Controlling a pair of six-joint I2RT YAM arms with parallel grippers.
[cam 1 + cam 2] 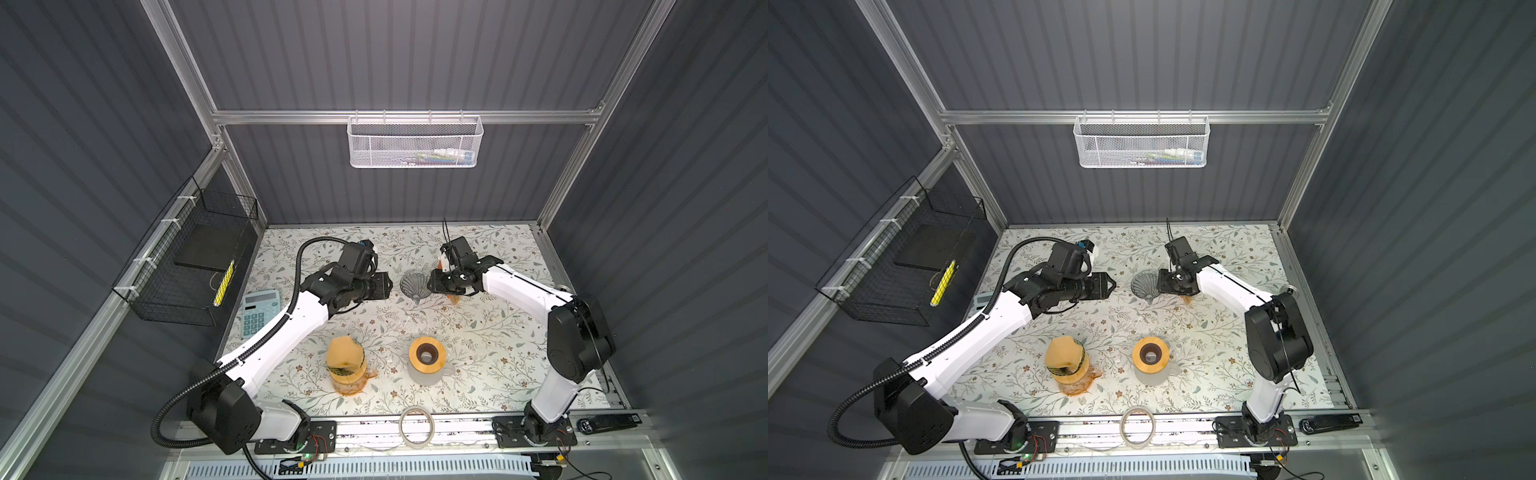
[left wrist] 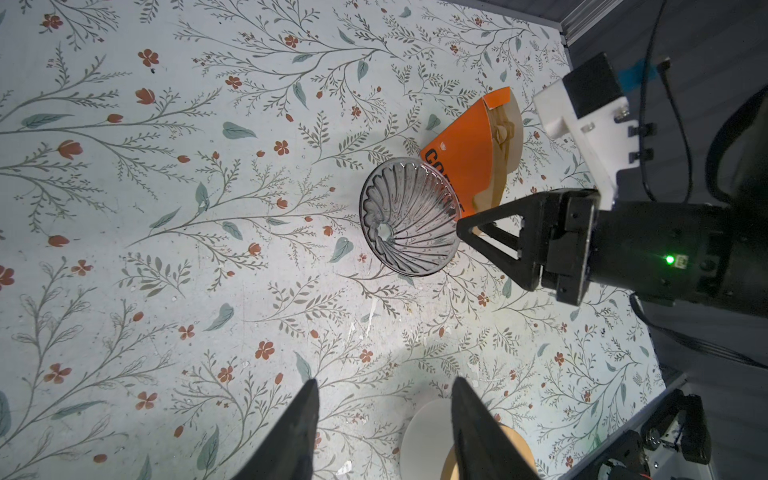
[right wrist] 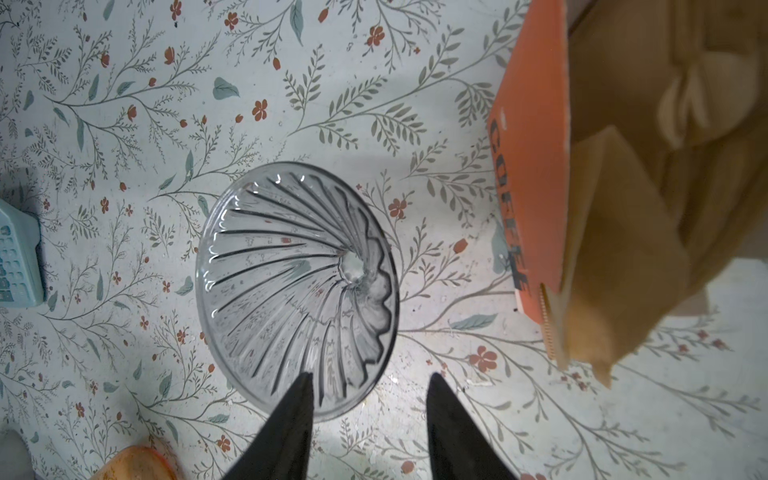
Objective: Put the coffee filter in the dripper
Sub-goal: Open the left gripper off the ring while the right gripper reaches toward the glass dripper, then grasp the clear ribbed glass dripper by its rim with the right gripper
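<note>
- Fingers (image 2: 299, 432) of the left gripper (image 2: 384, 380) stand apart, empty, at nine o'clock of the dripper (image 1: 415, 284), probably placed to steady it.
- Dripper's mouth holds no filter yet.
- Right gripper (image 3: 370, 376), spread and empty, hangs at three o'clock, beside the coffee filter (image 3: 623, 249) stack in its orange box (image 3: 536, 166).
</note>
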